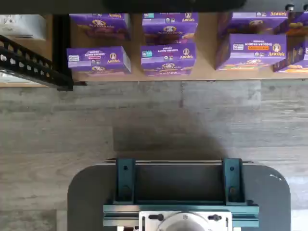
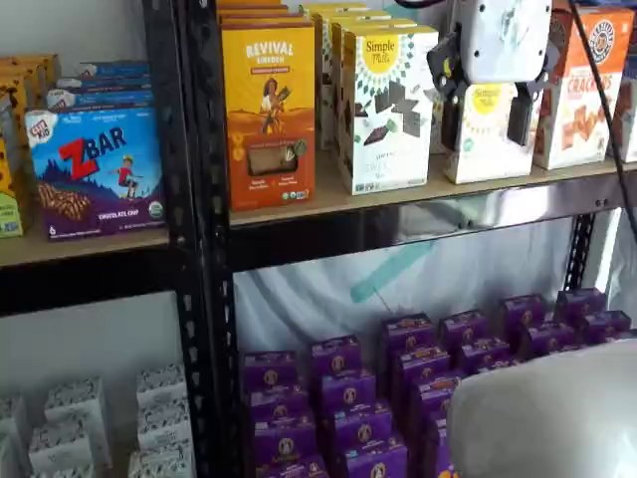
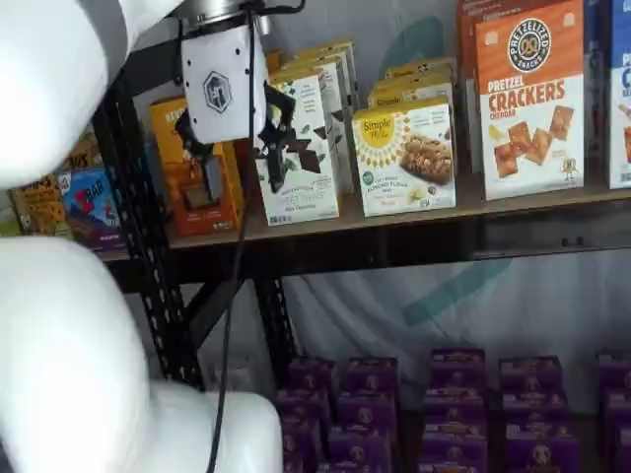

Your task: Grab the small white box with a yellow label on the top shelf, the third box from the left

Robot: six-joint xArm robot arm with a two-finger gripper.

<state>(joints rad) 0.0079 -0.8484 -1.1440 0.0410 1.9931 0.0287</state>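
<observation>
Hand (image 2: 485, 121) hangs open in front of the top shelf (image 2: 398, 199), gripping nothing; the small white box (image 3: 405, 158) stands upright just behind it, further in.

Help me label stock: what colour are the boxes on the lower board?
Purple boxes, clearest in the wrist view.

"Simple Mills" on the small white box (image 3: 406, 158); "Pretzel Crackers" on the orange box (image 3: 530, 99) at 3 o'clock; "Revival" on the yellow box (image 2: 269, 112); "ZBar" on the blue box (image 2: 95, 171).
</observation>
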